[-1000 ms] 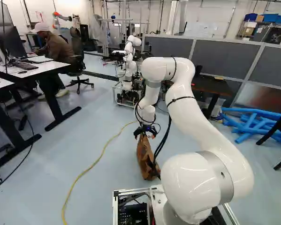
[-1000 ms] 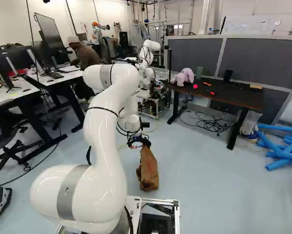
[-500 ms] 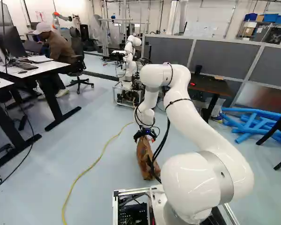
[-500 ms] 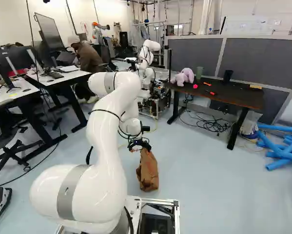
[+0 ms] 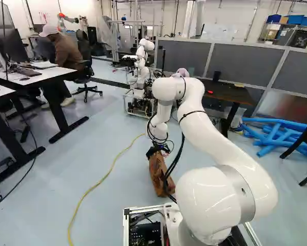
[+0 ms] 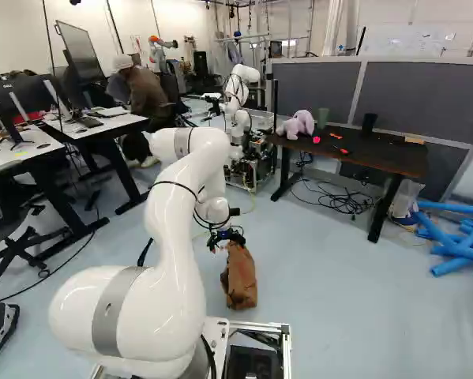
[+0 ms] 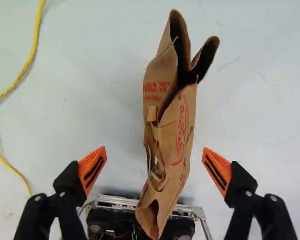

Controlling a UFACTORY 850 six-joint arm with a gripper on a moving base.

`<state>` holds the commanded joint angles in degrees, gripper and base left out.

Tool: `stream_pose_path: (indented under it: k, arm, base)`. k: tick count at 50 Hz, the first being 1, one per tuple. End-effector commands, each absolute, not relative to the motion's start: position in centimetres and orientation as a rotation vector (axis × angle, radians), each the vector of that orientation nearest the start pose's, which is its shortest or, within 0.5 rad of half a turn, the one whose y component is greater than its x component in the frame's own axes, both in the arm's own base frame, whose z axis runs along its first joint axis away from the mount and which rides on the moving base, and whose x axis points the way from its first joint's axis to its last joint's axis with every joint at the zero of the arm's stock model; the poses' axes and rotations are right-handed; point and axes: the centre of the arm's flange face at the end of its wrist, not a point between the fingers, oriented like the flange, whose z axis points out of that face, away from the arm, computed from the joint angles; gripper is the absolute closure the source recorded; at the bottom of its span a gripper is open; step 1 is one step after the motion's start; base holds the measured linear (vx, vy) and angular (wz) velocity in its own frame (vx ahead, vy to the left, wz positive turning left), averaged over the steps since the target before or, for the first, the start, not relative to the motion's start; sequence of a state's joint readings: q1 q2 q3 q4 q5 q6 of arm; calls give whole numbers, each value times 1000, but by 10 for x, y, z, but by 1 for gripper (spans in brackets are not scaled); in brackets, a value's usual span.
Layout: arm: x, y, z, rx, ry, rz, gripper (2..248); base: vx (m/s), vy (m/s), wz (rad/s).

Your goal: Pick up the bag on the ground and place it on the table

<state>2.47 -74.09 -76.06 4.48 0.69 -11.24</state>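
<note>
While the wide-open fingers [image 6: 228, 235] grip nothing, the bag [image 6: 239, 278] stands between them, the surface [image 6: 378, 158] beyond it at one o'clock in the right base view.

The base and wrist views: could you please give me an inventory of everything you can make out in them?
bag: one, brown, upright on the floor ahead of the base
table: one, dark brown, before the partition
plush toy: one, lilac, on the table
cups: two, green and black, on the table
partition: one, grey
foam tubes: several, blue, right of the table
yellow cable: one, on the floor
black cables: tangled, under the table, count unclear
desks: at least two, white-topped, at left in both base views
monitors: several, dark, on the desks
another robot: at least one, white, beyond my arm
my arm: one, white
gripper: one, black, orange pads, open around the bag
</note>
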Motion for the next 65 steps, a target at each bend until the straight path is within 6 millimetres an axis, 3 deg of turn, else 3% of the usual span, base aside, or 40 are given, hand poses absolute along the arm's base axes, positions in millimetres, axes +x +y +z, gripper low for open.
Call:
stream_pose_path:
  k: [42,51,52,56,57,62,63,65]
  arm:
    - [546,23,-103,-3133,-257,-44,3]
    - [546,23,-107,-3133,-257,-43,3]
    - [546,23,-108,-3133,-257,-43,31]
    - [546,23,-108,-3133,-257,-43,31]
    - [546,23,-108,-3133,-257,-43,69]
    - [546,23,-108,-3133,-257,-43,69]
    - [546,23,-108,-3133,-257,-43,107]
    - [546,23,-108,-3133,-257,-43,107]
  base:
    - [0,0,0]
    - [0,0,0]
    - [0,0,0]
    - [0,0,0]
    - [0,0,0]
    - [0,0,0]
    - [0,0,0]
    - [0,0,0]
